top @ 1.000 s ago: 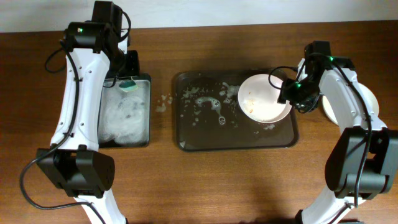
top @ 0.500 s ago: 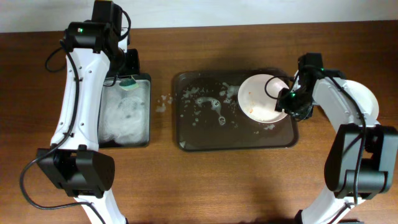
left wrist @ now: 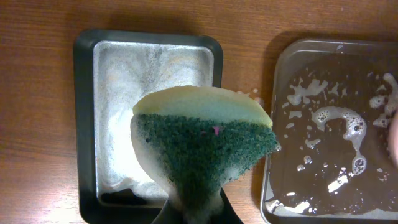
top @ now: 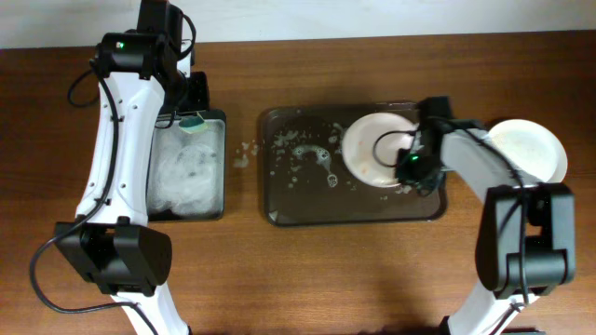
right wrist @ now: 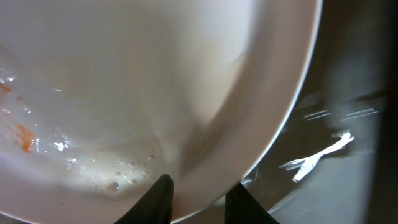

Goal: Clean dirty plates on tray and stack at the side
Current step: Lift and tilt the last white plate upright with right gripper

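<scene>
Right gripper (right wrist: 199,190), pinching the smeared round white plate (top: 368,149) by its rim, has dragged it left. Bare foamy dark brown translucent tray (top: 279,200) floor lies beyond. Left gripper (left wrist: 196,214) clamps a green-and-yellow sponge (left wrist: 205,143).

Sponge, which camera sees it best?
The left wrist view: the sponge fills the middle, green scrubby face and pale edge clear, pinched in the left fingers. Overhead shows the sponge only as a small green bit. The right wrist view shows none of it.
</scene>
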`<state>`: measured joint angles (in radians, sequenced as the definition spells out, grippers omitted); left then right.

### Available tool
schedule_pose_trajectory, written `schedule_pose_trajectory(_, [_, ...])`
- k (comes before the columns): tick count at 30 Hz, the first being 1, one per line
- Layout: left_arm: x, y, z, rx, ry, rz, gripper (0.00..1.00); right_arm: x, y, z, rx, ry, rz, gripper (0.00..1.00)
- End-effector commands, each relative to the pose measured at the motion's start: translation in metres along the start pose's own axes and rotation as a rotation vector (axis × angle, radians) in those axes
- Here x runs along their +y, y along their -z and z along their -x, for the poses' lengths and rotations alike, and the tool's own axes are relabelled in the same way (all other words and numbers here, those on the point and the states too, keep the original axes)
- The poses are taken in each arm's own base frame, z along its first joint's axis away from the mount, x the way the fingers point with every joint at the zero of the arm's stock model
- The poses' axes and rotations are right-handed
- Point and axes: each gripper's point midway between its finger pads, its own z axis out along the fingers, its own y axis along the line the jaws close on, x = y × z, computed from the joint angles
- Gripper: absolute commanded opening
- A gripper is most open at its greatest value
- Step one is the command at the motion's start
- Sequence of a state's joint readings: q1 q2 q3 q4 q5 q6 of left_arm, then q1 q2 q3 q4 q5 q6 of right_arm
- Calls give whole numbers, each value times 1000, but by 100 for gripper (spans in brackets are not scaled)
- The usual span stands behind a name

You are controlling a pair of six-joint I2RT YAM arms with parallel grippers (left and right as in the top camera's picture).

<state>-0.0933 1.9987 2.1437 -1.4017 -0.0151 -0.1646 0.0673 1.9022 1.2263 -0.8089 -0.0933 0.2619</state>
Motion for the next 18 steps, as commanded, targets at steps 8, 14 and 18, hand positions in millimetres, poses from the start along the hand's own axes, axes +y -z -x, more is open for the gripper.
schedule_pose_trajectory(8, [0, 14, 1, -33, -13, -6, 1, 28, 1, -19, 48, 99, -37, 33])
schedule_pose_trajectory(14, [0, 14, 1, -34, -13, -5, 1, 41, 38, 13, -7, 248, 35, 59])
schedule_pose_trajectory(18, [0, 14, 1, -34, -13, -5, 1, 42, 53, 47, -131, 412, 33, 66])
